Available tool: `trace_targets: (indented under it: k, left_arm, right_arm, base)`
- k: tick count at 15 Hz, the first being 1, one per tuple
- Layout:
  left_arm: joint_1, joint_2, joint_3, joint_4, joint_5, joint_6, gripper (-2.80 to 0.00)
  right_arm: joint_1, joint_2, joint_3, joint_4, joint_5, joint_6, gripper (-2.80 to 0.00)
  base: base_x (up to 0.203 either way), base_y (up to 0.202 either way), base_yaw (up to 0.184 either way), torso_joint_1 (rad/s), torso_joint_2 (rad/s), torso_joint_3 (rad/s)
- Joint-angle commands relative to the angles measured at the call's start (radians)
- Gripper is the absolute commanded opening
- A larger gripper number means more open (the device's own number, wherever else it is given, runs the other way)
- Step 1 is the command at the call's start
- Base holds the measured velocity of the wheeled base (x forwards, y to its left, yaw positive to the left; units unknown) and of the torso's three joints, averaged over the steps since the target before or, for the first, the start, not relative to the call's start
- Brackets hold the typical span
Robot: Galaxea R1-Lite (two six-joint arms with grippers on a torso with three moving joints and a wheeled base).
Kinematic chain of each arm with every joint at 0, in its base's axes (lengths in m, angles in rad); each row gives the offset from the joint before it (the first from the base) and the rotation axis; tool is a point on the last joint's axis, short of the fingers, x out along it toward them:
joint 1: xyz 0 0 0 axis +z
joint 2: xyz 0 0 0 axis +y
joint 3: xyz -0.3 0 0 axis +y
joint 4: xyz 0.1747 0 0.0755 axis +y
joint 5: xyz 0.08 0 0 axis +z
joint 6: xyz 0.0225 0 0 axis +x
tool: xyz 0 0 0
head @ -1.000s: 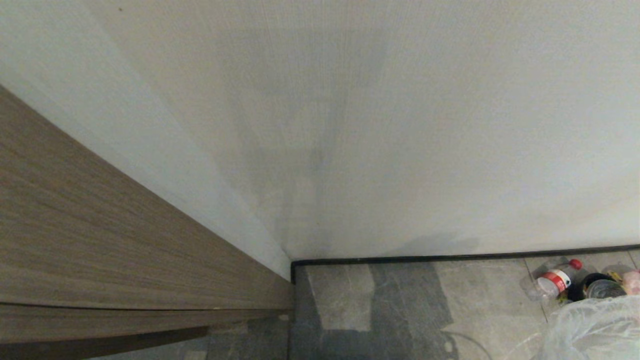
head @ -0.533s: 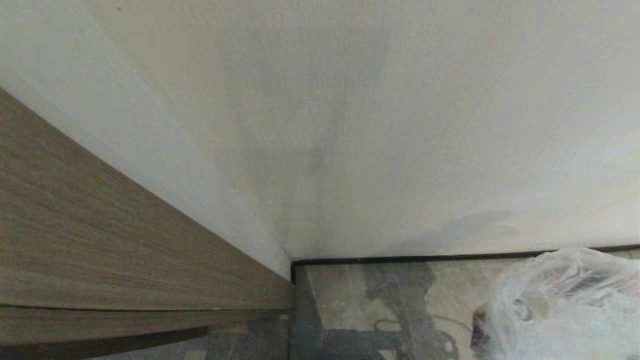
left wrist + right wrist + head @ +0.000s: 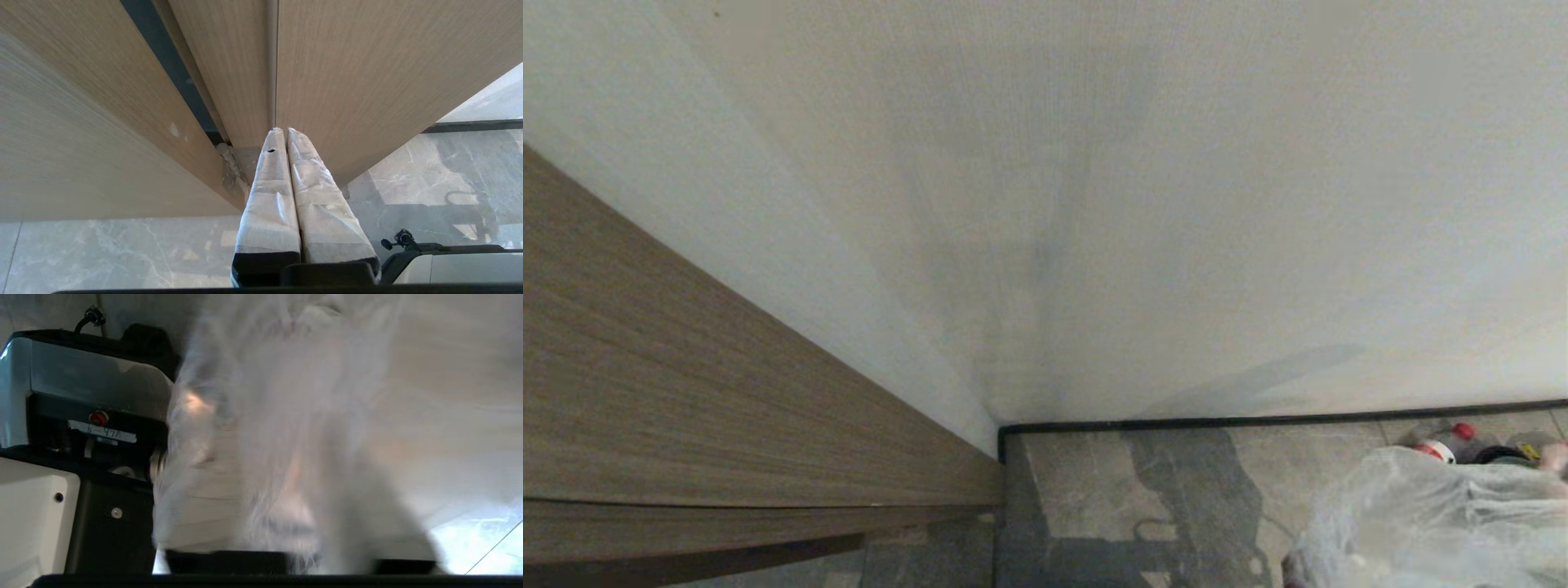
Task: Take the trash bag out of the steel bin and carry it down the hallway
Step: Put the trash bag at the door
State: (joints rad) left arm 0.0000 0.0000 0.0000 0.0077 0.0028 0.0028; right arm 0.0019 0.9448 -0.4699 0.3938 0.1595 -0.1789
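Close against our right end effector (image 3: 294, 555) we see the trash bag (image 3: 282, 428) draped as a blur of film; whether those fingers pinch it or stand spread we cannot tell. Our left end effector (image 3: 282, 131), wrapped fingers pressed together, idles by a wood panel (image 3: 367, 73). From the head, the trash bag (image 3: 1437, 523) hangs low at right over the hallway (image 3: 1086, 490) tiles, a red-capped bottle (image 3: 1441, 445) beyond. We judge it light, limp, slippery, easily torn; best gathered at the bunched neck.
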Motion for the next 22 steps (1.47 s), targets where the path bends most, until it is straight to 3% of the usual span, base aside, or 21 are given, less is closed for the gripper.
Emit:
trace_targets:
  k: [1,13,22]
  left_arm:
    - [0.000,-0.001,0.000,0.000,0.002,0.000,-2.80]
    - [0.000,0.000,0.000,0.000,0.002,0.000,-2.80]
    - [0.000,0.000,0.000,0.000,0.000,0.000,-2.80]
  right_arm:
    - [0.001,0.068,-0.038,0.002,0.016,-0.001,0.00]
    - [0.001,0.030,-0.052,0.003,0.024,-0.002,0.00]
    - [0.037,0.136,-0.186,-0.003,0.071,0.011,0.00]
  base:
    - [0.000,0.000,0.000,0.000,0.00,0.000]
    - [0.000,0.000,0.000,0.000,0.00,0.000]
    - [0.000,0.000,0.000,0.000,0.00,0.000]
